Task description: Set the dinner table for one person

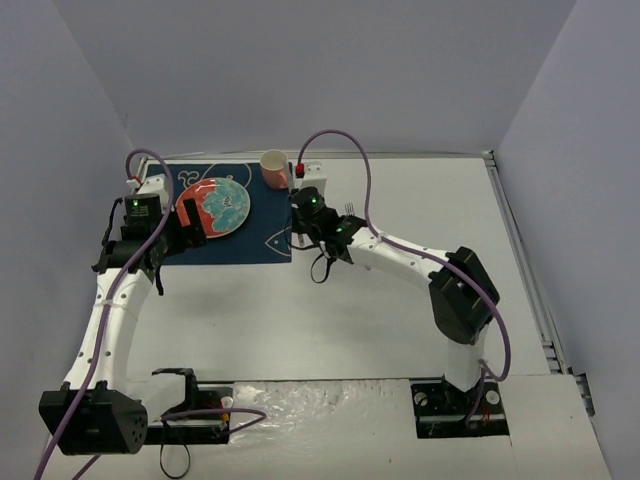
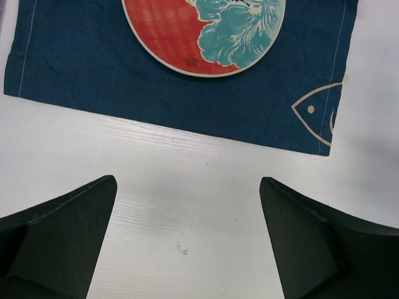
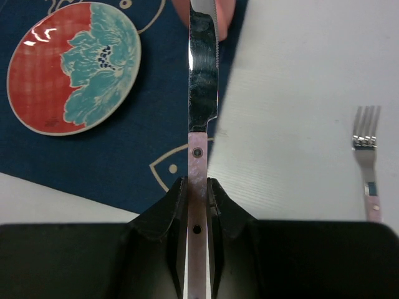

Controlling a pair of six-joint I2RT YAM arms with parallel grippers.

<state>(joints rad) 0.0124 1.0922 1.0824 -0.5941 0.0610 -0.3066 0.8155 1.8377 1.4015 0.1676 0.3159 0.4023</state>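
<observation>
The white dinner table (image 1: 380,320) carries a dark blue placemat (image 1: 255,243) at the far left. A red and teal plate (image 1: 215,207) lies on the mat, and a pink cup (image 1: 273,167) stands at its far right corner. My right gripper (image 3: 197,184) is shut on the pink handle of a knife (image 3: 202,75). It holds the knife above the mat's right edge, blade toward the cup (image 3: 221,15). A fork (image 3: 366,162) lies on bare table to its right. My left gripper (image 2: 187,182) is open and empty over the table near the mat's (image 2: 124,93) near edge.
In the top view the fork (image 1: 349,210) lies just right of the right gripper (image 1: 303,212). The left gripper (image 1: 190,222) hangs by the plate's left side. Grey walls enclose the table on three sides. Purple cables loop over both arms.
</observation>
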